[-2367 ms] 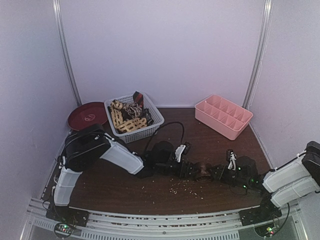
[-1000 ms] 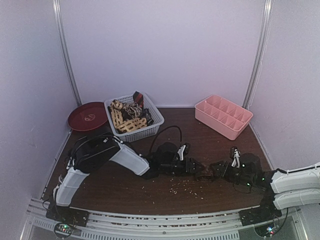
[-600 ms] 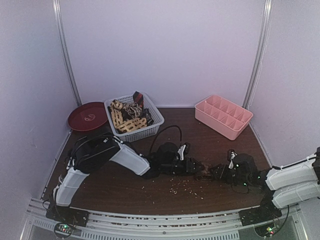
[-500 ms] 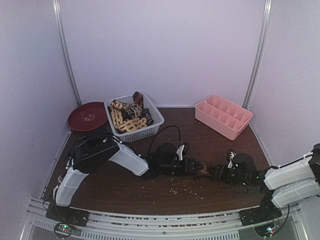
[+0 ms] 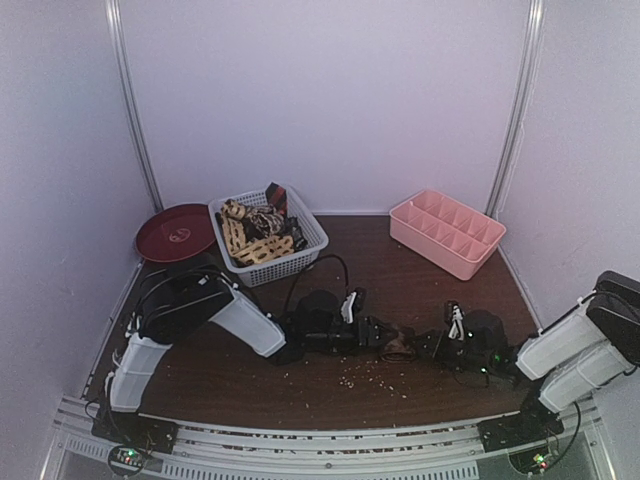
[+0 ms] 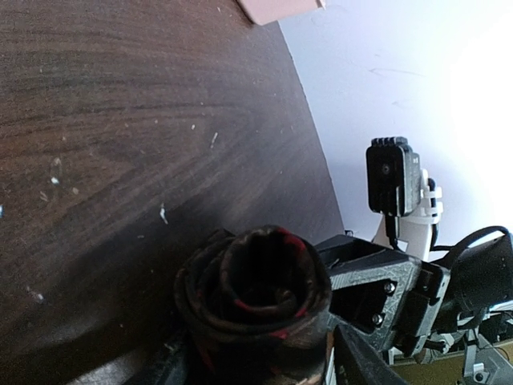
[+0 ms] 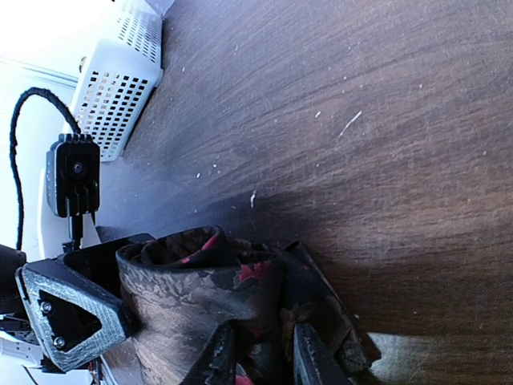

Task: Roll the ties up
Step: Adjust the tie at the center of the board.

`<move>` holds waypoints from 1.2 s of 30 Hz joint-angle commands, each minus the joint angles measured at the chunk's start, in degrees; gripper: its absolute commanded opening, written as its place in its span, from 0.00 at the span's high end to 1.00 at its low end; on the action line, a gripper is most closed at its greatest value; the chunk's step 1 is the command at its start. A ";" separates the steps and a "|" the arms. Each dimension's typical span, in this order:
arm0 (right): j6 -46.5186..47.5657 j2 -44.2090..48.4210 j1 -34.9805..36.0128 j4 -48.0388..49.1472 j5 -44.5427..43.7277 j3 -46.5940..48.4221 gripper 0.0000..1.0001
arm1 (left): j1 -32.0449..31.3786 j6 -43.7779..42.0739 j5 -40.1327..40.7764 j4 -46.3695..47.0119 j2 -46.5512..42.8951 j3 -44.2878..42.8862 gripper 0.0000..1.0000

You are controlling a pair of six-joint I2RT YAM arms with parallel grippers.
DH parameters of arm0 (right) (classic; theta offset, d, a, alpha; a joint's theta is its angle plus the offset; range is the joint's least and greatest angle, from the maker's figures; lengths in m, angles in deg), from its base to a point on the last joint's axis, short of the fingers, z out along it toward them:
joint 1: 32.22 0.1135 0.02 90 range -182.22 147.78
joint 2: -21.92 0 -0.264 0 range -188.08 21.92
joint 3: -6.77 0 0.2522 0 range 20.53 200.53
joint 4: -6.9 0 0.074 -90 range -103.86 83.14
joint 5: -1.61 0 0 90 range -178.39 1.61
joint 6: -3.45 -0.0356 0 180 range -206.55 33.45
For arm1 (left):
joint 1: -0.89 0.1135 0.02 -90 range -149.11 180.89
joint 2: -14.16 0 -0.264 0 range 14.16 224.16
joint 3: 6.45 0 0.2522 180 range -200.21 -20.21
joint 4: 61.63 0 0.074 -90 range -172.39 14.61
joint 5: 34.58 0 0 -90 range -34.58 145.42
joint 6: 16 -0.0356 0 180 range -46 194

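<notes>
A dark, red-flecked tie, coiled at the middle of the table, is held from both sides, the left gripper and right gripper each closed on its fabric, seemingly so the roll cannot unwind.

Soft pinkish overhead light; wrist views blown white at edges — near fabric perhaps slightly blurred.

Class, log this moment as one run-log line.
task: roll ties | left gripper: holds rolled tie | right gripper: pinches same roll | other ties: in basket
</notes>
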 commanded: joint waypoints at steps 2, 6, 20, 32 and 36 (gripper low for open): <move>-2.80 -2.91 1.62 3.96 2.47 -2.05 0.75 | -0.53 -0.50 0.89 -4.89 0.69 1.19 0.42; -3.38 -3.13 1.90 5.56 2.12 -2.26 0.76 | -0.97 -0.67 1.09 -5.45 0.74 1.05 0.43; 0.02 -6.25 2.25 9.29 2.50 -2.31 0.78 | -1.70 -1.62 -1.33 -9.18 -0.07 1.07 0.44; 1.94 -6.23 2.68 8.57 2.99 -1.19 0.79 | -2.22 -4.44 -2.48 -12.36 -0.80 0.89 0.55; 3.13 -6.08 2.78 8.15 3.30 -1.44 0.77 | -2.22 -5.48 -2.73 -8.60 -1.13 1.85 0.65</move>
